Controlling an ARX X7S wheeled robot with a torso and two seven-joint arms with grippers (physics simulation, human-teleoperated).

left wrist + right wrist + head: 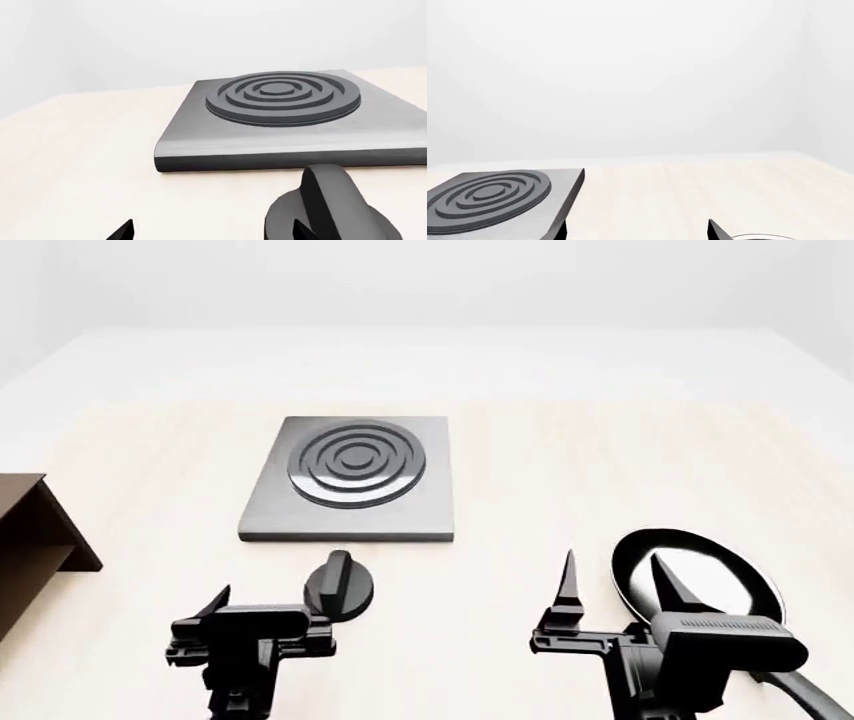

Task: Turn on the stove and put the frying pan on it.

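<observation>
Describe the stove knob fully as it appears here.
The knob is a small round black disc with a raised ridge across its top, matte like plastic. It sits on the pale table, apart from the grey stove plate, on its near side. The left gripper is open around it; contact is unclear.

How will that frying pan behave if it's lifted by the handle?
The frying pan looks rigid, so it shouldn't flex. Its long handle sits far off-centre, so the bowl end would probably droop. The glossy inside suggests a smooth surface, possibly slippery for the fingers.

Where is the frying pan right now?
In the head view, the frying pan lies on the table's right side, under the right gripper, apart from the stove.
</observation>
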